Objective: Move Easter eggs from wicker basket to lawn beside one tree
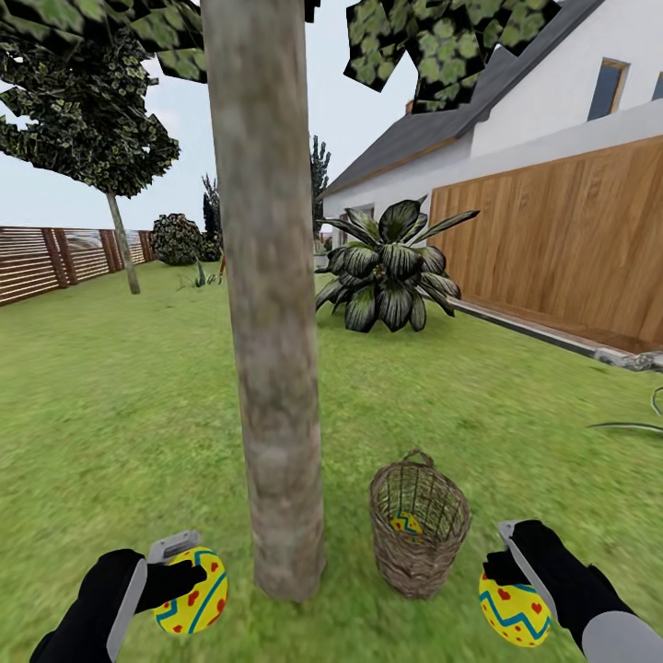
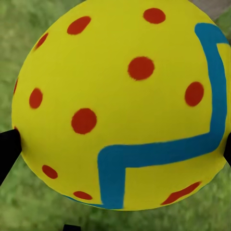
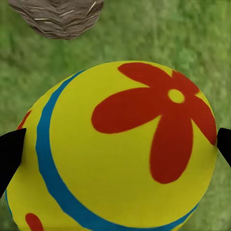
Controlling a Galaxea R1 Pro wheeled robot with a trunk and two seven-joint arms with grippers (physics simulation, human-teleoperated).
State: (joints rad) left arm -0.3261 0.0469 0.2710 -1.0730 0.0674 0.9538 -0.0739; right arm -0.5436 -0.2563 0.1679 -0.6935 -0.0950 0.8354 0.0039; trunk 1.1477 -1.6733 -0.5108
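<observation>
Yellow eggs sit in both my hands. My left gripper [image 1: 180,575] is clamped on a dotted egg [image 1: 192,590] — the left wrist view shows its red dots and a blue zigzag stripe [image 2: 159,149], with a black fingertip [image 2: 7,149] pressed against one side. My right gripper [image 1: 505,564] is clamped on a flowered egg [image 1: 514,609], and in the right wrist view a big red flower [image 3: 159,120] covers its yellow shell, with dark fingers touching it at both sides.

Both eggs hang just above the lawn [image 1: 120,414], one on each side of the tree [image 1: 272,304] whose thick grey-brown trunk rises straight in front of me. Just beside the trunk, on my right, stands the wicker basket [image 1: 419,525], upright on the grass — a third egg [image 1: 406,524] shows through its weave, down inside. The basket's woven wall [image 3: 57,19] also appears in the right wrist view, near the flowered egg.

Beyond the trunk grows a broad-leaved shrub [image 1: 391,267], with a wooden fence [image 1: 552,239] and a white house [image 1: 543,101] to the right and a slatted fence [image 1: 46,262] far left
</observation>
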